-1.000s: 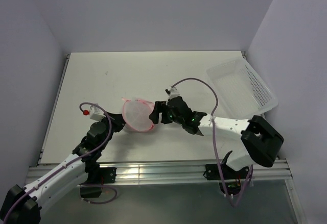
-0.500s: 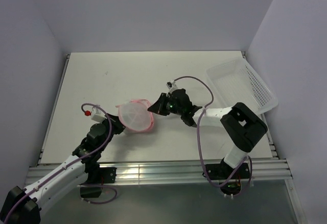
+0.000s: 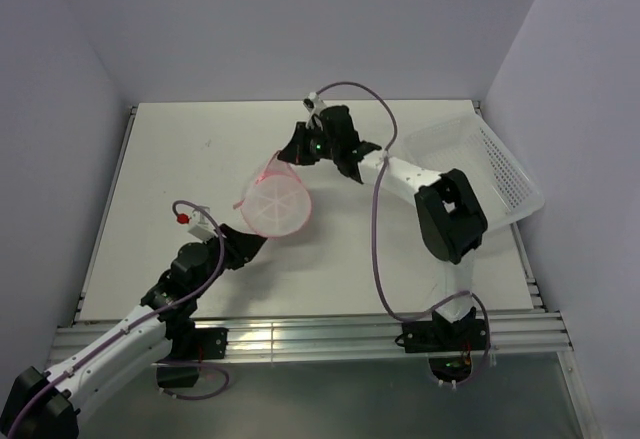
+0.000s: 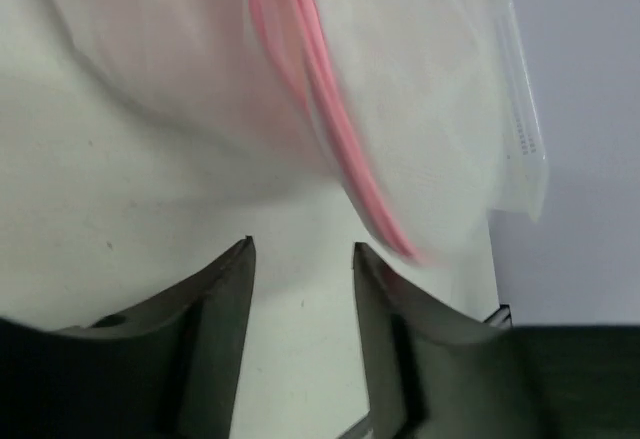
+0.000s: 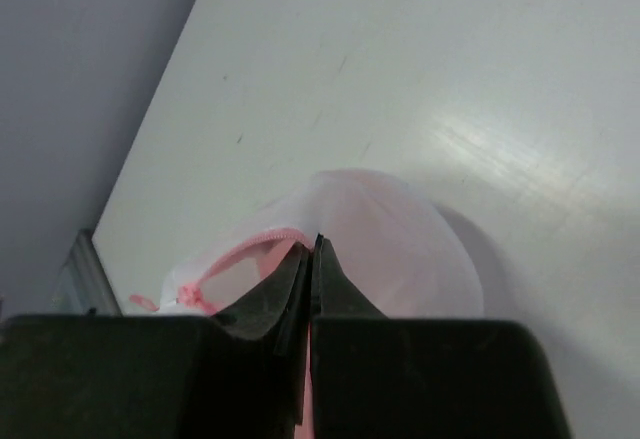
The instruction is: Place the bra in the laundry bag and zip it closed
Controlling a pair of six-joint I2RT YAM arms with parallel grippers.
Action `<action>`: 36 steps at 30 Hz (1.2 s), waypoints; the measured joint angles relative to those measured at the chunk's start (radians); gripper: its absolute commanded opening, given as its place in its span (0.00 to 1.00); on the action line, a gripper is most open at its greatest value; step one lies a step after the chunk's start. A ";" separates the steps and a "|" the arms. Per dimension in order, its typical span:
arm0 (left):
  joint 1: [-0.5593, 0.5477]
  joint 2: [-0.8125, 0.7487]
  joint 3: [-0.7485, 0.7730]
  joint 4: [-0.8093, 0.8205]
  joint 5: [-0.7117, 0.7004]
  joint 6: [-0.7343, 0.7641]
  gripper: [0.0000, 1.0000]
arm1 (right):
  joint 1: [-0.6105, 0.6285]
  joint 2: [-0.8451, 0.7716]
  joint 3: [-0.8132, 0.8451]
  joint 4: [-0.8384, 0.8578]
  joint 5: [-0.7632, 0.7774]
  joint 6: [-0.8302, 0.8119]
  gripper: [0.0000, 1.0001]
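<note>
The laundry bag (image 3: 275, 204), at the desk's middle, is pinched at its rim by the closed right gripper (image 5: 312, 244) alone; the left gripper (image 4: 300, 249) is parted, empty. The grip could be lost, and the bra, presumably inside, spilled.

Pale lilac walls (image 3: 300, 29) enclose a white table (image 3: 180, 159); the light is soft, even.

A lab: white table (image 3: 190, 159) (plain bare walls (image 3: 300, 29)).
</note>
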 measured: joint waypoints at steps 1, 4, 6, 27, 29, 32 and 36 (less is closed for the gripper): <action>-0.001 -0.001 0.005 -0.022 0.019 0.018 0.58 | -0.020 0.044 0.085 -0.053 -0.028 -0.051 0.00; -0.002 -0.024 0.044 -0.119 0.047 0.070 0.64 | -0.074 0.176 0.291 -0.215 -0.104 -0.186 0.00; -0.002 -0.058 0.088 -0.198 0.047 0.099 0.63 | -0.104 0.228 0.351 -0.309 -0.138 -0.257 0.00; 0.359 0.494 0.567 -0.200 -0.052 0.207 0.57 | -0.126 0.066 0.177 -0.371 0.038 -0.238 0.94; 0.384 0.508 0.565 -0.179 -0.033 0.205 0.59 | -0.125 -0.039 0.083 -0.300 0.074 -0.195 0.94; 0.407 0.533 0.554 -0.128 -0.001 0.200 0.60 | -0.125 -0.196 -0.057 -0.189 0.124 -0.123 0.94; 0.409 0.566 0.486 -0.025 0.068 0.194 0.62 | -0.088 -0.373 -0.296 -0.002 0.215 -0.014 0.95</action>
